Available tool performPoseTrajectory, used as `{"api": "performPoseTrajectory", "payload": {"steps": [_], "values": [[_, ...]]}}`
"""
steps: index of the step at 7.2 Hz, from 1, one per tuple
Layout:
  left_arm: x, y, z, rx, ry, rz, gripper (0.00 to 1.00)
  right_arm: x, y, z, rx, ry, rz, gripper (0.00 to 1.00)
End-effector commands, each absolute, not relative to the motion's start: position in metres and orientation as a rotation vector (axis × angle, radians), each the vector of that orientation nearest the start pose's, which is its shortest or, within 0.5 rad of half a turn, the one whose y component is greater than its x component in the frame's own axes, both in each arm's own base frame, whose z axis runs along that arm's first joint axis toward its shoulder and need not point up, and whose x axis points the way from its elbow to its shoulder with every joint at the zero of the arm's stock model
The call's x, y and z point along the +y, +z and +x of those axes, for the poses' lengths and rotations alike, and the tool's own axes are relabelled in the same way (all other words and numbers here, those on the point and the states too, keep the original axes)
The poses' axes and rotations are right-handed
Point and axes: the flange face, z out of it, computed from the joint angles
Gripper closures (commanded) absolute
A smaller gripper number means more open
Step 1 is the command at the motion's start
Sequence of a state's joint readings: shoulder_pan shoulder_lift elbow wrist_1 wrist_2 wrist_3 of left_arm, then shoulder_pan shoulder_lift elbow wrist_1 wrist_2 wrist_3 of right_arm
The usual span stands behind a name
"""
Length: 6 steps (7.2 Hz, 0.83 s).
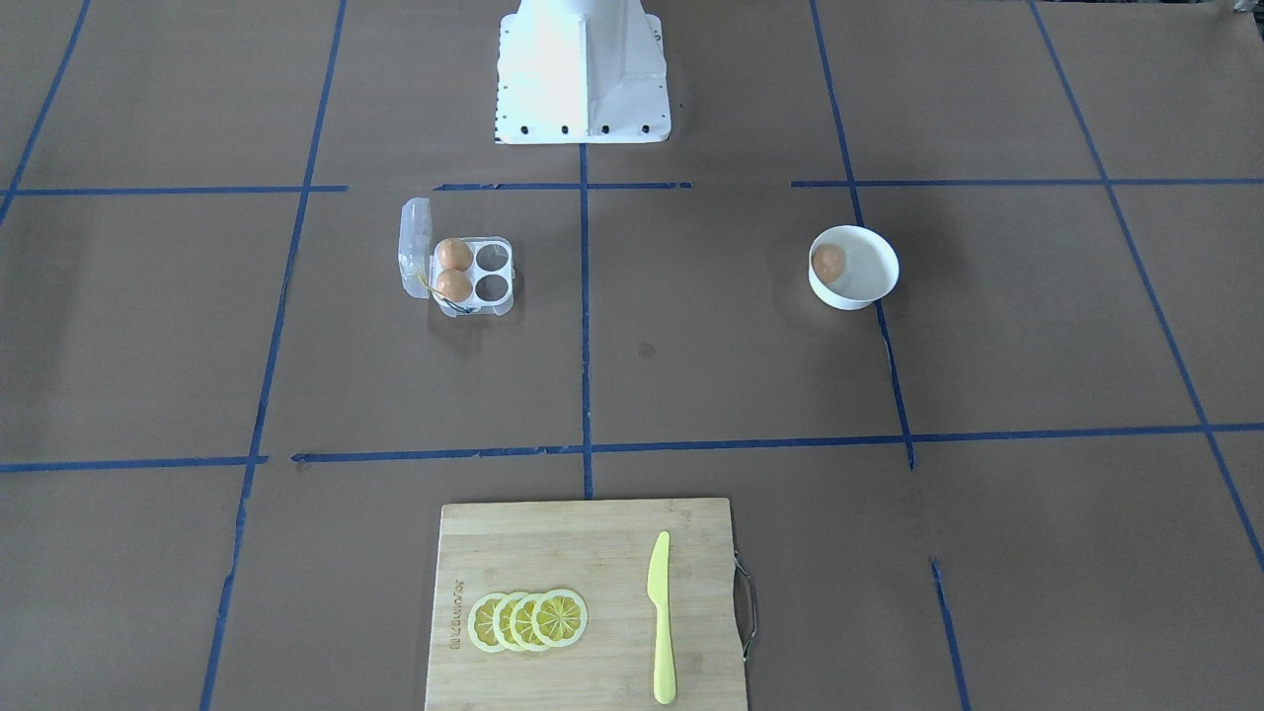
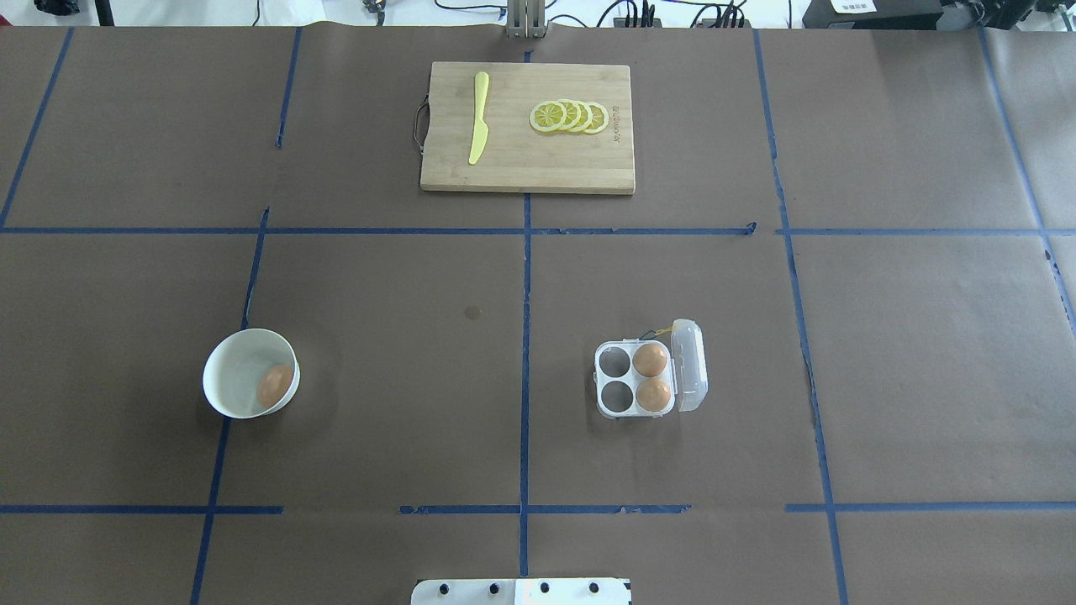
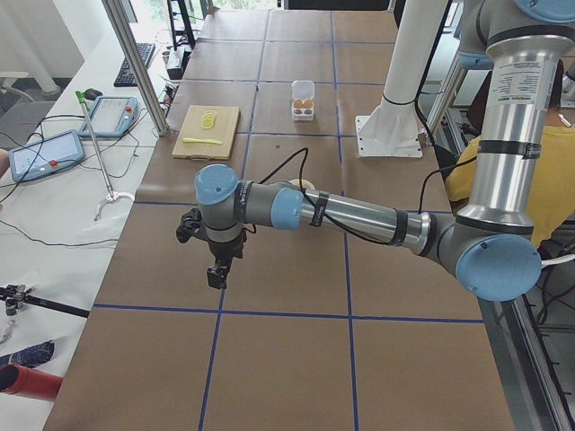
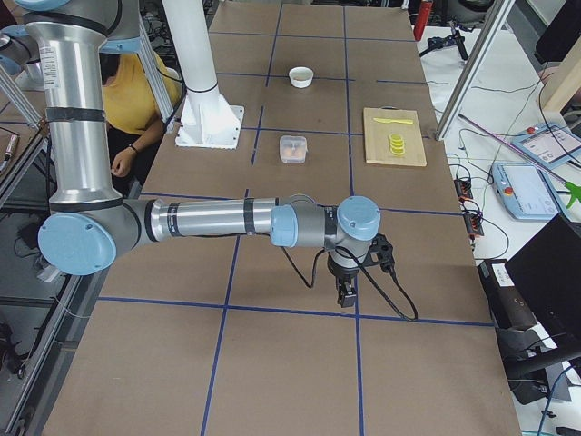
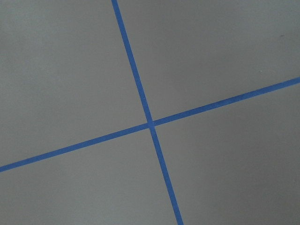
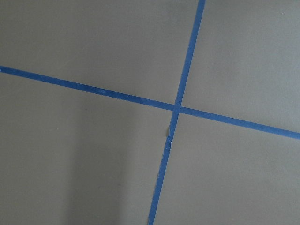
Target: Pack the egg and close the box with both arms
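The clear four-cell carton lies open, its lid folded out to one side. Two orange-brown eggs fill the two cells beside the lid; the other two cells are empty. A third egg lies in a round white bowl. My left gripper shows only in the exterior left view, and my right gripper only in the exterior right view. Both hang above bare table far from the carton. I cannot tell whether either is open or shut.
A wooden cutting board at the far middle carries a yellow knife and several lemon slices. The white base block stands at the robot's edge. Blue tape lines grid the brown table. Both wrist views show only tape crossings.
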<state>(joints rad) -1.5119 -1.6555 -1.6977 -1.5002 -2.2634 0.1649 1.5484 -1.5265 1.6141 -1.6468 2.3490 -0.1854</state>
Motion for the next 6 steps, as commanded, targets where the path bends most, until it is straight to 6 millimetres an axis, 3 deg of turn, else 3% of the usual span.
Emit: {"api": "performPoseTrajectory", "payload": {"steps": [1,3,4,5,6], "values": [[-0.532,0.558,-0.025,0.702,0.303,0.249,0.00,-0.510,0.625,0.050,-0.782,-0.199,0.069,0.00],[-0.525,0.562,0.022,0.753,0.409,0.302,0.00,-0.509,0.629,0.049,-0.778,-0.200,0.062,0.00],[-0.523,0.553,0.043,0.808,0.396,0.275,0.00,-0.509,0.625,0.049,-0.779,-0.204,0.071,0.00],[-0.515,0.536,0.084,0.897,0.399,0.219,0.00,-0.509,0.625,0.049,-0.781,-0.203,0.069,0.00],[-0.502,0.503,0.132,0.936,0.399,0.190,0.00,-0.509,0.623,0.048,-0.790,-0.202,0.072,0.00]]}}
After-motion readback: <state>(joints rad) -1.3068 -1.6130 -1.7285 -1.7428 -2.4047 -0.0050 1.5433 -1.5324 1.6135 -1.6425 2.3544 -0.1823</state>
